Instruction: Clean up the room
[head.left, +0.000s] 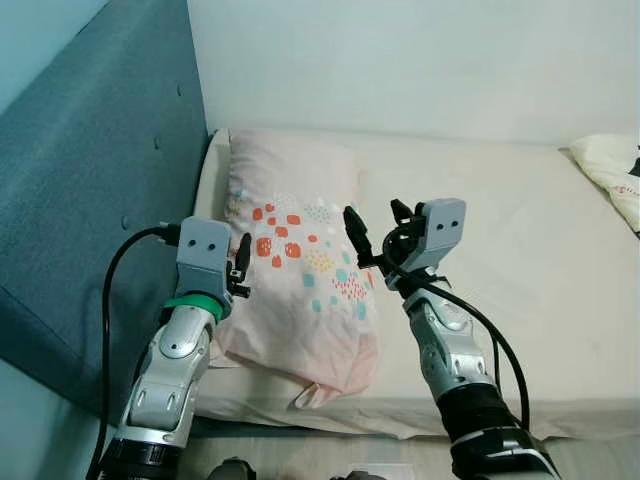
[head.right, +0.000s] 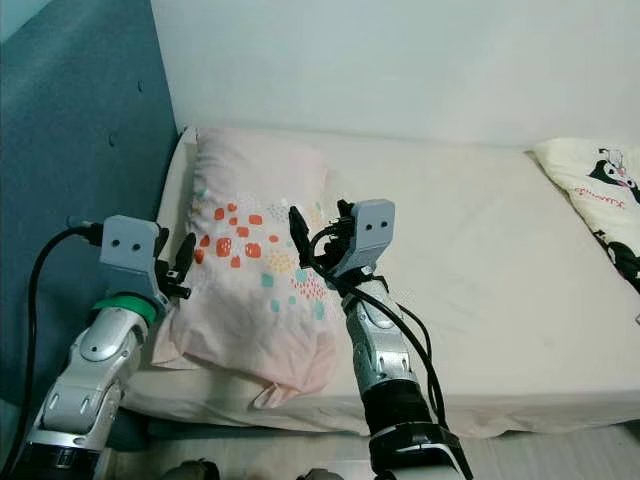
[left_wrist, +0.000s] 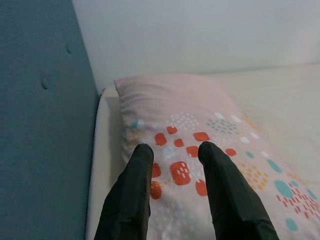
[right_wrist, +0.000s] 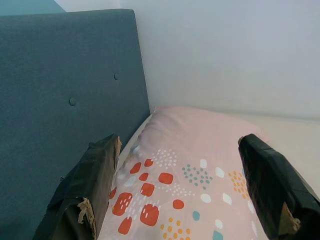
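Both hands hover over the pink pillow, one on each side of it. My left hand (head.left: 241, 265) sits above the pillow's edge nearest the blue headboard (head.left: 90, 190), its fingers (left_wrist: 131, 200) a little apart and holding nothing. My right hand (head.left: 375, 238) hangs over the opposite long edge, spread wide and just as empty, with the printed pattern showing between its fingertips in the wrist view.

The pillow (head.left: 295, 270) lies lengthwise on the bed (head.left: 500, 260), its top end tucked into the corner by the wall, its lower corner drooping over the mattress edge toward me. A second pillow (head.right: 590, 195) with a cartoon print rests well apart at the far right of the bed.

I judge the pink pillow to be light, soft and floppy; it will sag wherever it is unsupported, and the smooth cover could slide through a shallow pinch. Taking it at the two long side edges, about midway along, gathering cover and filling together, looks the surest hold for lifting or straightening it.
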